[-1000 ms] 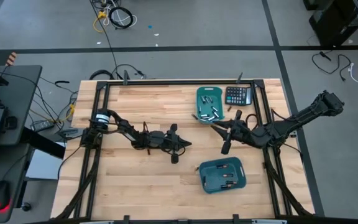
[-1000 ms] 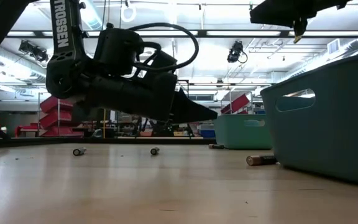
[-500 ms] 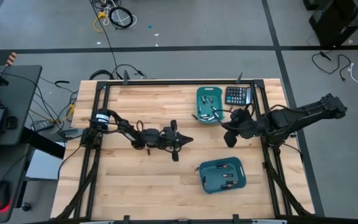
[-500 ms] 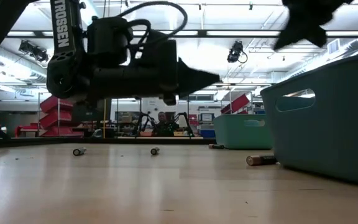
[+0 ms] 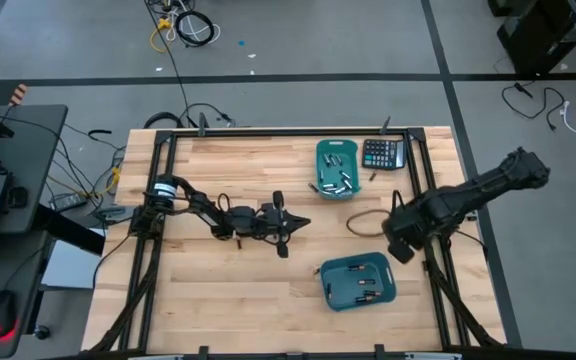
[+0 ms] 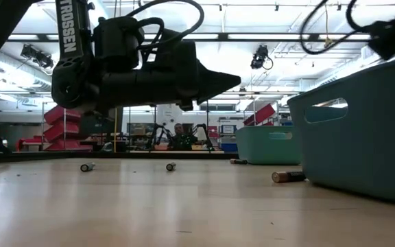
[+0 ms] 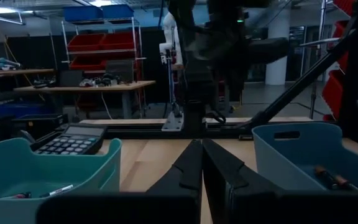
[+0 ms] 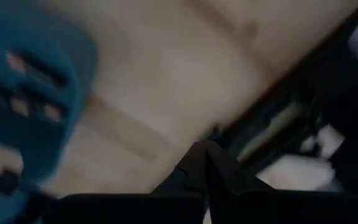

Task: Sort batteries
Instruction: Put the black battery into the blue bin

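Observation:
Several small batteries lie loose on the wooden table: two far off [image 6: 86, 167] [image 6: 171, 166], one [image 6: 237, 162] near the far teal bin [image 5: 336, 168], and one [image 6: 288, 176] beside the near teal bin [image 5: 358, 280]. More batteries lie inside both bins [image 7: 331, 179]. My left gripper [image 5: 296, 222] hovers shut and level above the table's middle, its tips [image 7: 201, 155] pointing toward the right edge between the two bins. My right gripper [image 5: 401, 238] is shut, points down near the table's right edge, and holds nothing that shows [image 8: 204, 152].
A black calculator [image 5: 383, 153] lies at the far right next to the far bin. Black frame rails [image 5: 420, 180] run along the table's edges, close to my right arm. Bare wood lies at the near left [image 5: 218, 290].
My right gripper has drawn back from the space between the bins toward the table's right edge and swung from nearly level to pointing down. My left gripper has tipped its fingers up from a downward slant to level, staying over the same spot.

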